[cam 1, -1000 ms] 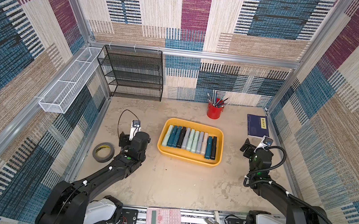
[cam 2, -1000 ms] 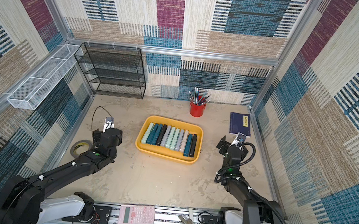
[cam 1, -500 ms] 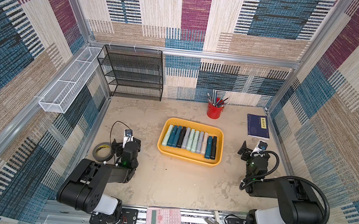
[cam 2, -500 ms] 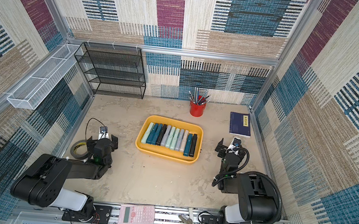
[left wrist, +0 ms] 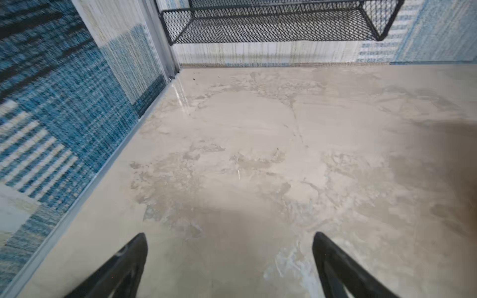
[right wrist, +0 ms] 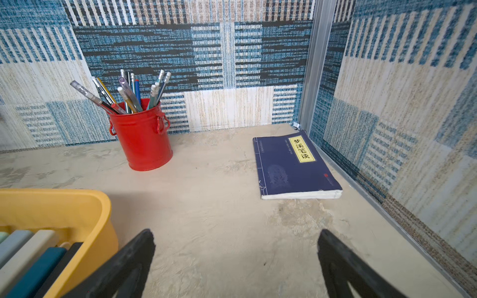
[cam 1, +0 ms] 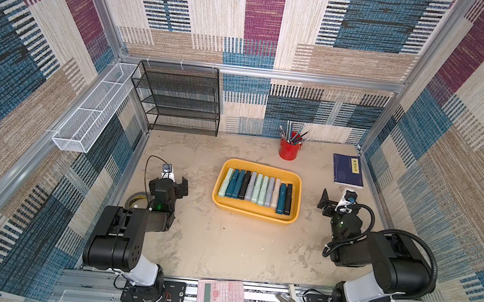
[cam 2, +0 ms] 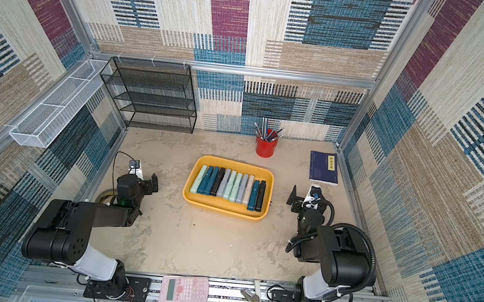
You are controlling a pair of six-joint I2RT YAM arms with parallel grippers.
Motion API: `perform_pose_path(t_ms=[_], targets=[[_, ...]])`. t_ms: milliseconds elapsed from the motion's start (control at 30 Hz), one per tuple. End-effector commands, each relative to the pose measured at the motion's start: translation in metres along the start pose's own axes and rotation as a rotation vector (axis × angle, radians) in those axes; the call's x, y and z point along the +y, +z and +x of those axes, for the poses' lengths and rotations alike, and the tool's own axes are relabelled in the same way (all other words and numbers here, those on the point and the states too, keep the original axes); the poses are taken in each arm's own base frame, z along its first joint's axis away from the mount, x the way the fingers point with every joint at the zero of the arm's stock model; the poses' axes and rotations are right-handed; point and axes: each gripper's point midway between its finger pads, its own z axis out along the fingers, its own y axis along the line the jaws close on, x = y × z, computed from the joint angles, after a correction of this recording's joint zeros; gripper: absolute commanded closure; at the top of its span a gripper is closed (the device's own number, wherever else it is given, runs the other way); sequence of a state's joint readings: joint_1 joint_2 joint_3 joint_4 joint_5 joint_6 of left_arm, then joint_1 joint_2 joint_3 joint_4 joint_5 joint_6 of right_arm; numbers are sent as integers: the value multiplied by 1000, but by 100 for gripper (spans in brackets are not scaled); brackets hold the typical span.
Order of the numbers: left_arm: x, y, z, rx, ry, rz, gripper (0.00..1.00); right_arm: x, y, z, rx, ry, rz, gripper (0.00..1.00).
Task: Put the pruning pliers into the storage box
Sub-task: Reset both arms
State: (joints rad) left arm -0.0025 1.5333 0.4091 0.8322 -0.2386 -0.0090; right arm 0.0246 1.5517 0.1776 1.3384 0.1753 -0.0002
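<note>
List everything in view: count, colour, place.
storage box: one, yellow-orange, table centre
pruning pliers: about eleven, mint, teal, black, grey, whitish, side by side in the box
pen cup: one, red, behind the box, holding pens
book: one, dark blue, far right corner
tape roll: one, dark, by the left arm
calculator: one, pink, front rail
mesh rack: one, black, back wall
wire basket: one, white, left wall
left end effector: open, empty, left of the box
right end effector: open, empty, right of the box
</note>
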Motion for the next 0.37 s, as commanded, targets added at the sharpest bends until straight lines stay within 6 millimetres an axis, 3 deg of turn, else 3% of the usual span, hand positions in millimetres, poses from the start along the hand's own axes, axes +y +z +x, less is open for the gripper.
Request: perform_pose_path(t_ms=[0, 333], targets=[[-6, 0, -2, -10, -26, 39, 0, 1, 0, -12, -46, 9, -7, 1], [-6, 0, -3, -11, -26, 39, 0, 2, 0, -12, -48, 9, -9, 1]])
